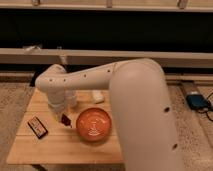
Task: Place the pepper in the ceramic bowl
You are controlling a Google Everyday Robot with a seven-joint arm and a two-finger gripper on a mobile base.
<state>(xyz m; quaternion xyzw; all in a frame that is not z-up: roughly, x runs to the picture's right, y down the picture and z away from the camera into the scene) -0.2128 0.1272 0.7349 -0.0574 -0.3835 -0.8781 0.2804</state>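
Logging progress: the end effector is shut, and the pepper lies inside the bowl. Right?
Not quite. The pepper is not inside the bowl. It sits at the tip of the shut end effector, just outside the bowl's left rim. The camera view shows this.

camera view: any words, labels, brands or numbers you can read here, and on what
No text can be read anywhere.
packet: pale with a dark border, any print too blurred to read.
ceramic bowl, table: no readable markings seen.
gripper: just left of the bowl, shut on the pepper, no label seen.
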